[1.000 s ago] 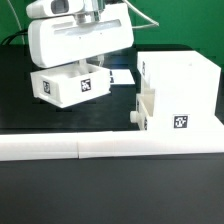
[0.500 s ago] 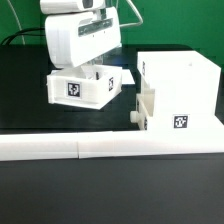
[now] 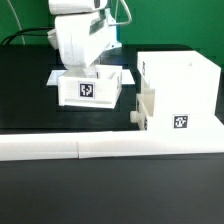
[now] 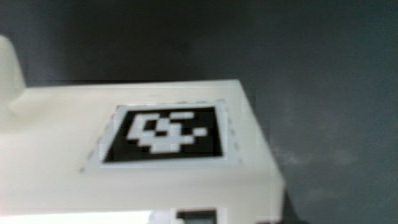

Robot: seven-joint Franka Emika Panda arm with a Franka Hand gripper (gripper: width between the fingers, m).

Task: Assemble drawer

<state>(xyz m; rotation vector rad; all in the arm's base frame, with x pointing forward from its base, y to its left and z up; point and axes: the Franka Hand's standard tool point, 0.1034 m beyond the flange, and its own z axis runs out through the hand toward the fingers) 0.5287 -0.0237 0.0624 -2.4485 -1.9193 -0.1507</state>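
Observation:
In the exterior view my gripper reaches down from above and is shut on a small white open-top tray of the drawer. The tray's tag faces the camera, and its wall hides my fingertips. I cannot tell whether the tray touches the black table. The large white casing stands apart at the exterior view's right, with a tag low on its front. A small white piece sticks out of the casing's left side. The wrist view shows the tray's tagged face close up, above dark table.
A long low white bar runs across the front of the table. Behind the held tray, the marker board lies flat on the black table. A cable loops above the arm.
The gripper has carried the tray toward the exterior view's right and closer to the casing. It has turned the tray from cornerwise to nearly square to the camera, so the tag now faces front.

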